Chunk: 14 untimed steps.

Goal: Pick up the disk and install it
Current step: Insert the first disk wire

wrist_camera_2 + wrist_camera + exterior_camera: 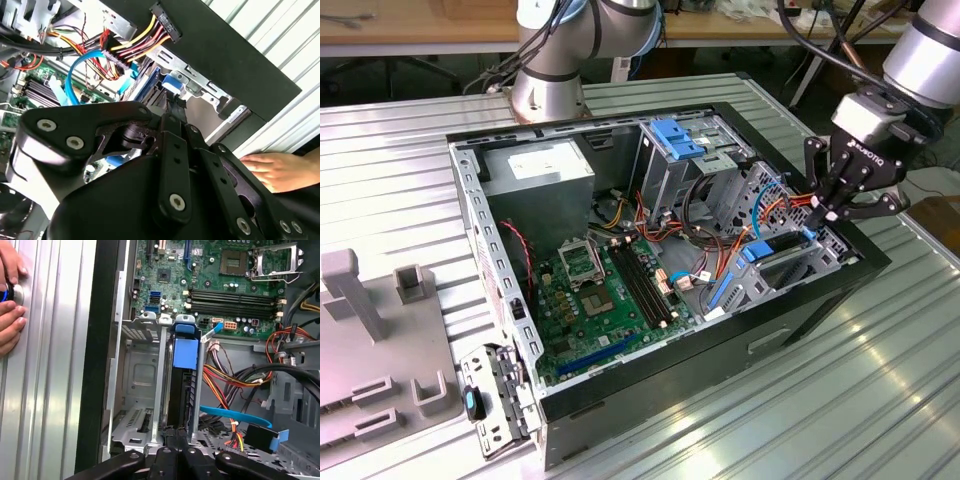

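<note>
First wrist view, shut, empty claw (176,436) at slotted disk (184,354) (near end hidden)

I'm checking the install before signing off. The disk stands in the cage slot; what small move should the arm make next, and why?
Probably a small opening of the gripper at the disk in its slot. It stands on edge between the drive cage rails, with the end effector at its end nearest the case wall, and whether it's fully seated isn't visible.

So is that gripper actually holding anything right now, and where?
It seems not: the gripper is shut and empty at the disk's near end, opposite its blue tab, with the disk upright in the drive cage.
</note>
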Each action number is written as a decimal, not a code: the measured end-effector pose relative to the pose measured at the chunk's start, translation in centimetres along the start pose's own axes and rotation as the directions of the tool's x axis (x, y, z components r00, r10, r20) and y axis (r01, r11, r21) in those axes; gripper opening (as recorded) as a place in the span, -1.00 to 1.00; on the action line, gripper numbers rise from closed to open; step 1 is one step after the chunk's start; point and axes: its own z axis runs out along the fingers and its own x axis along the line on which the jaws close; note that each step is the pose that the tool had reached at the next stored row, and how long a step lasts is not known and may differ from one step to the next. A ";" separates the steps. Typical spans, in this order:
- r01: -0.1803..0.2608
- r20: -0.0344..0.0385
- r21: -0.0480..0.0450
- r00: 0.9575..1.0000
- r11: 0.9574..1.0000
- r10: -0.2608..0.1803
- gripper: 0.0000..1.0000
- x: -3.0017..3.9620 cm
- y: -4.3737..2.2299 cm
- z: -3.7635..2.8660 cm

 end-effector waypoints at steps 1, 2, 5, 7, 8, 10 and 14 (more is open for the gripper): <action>0.006 0.000 0.000 1.000 1.000 -0.006 -0.79 0.00 -0.01 -0.01; 0.023 -0.001 0.000 1.000 1.000 -0.023 -0.79 0.00 -0.10 -0.04; 0.072 -0.002 0.001 0.997 0.997 -0.072 -0.65 0.06 -0.66 -0.06; 0.090 -0.002 -0.001 0.996 0.996 -0.090 -0.65 0.08 -1.02 -0.17; 0.095 -0.002 -0.001 0.995 0.995 -0.095 -0.62 0.09 -1.05 -0.23; 0.117 -0.001 -0.007 0.993 0.993 -0.117 -0.47 0.10 -1.34 -0.62; 0.133 -0.001 -0.009 0.991 0.991 -0.133 -0.34 0.08 -1.96 -0.69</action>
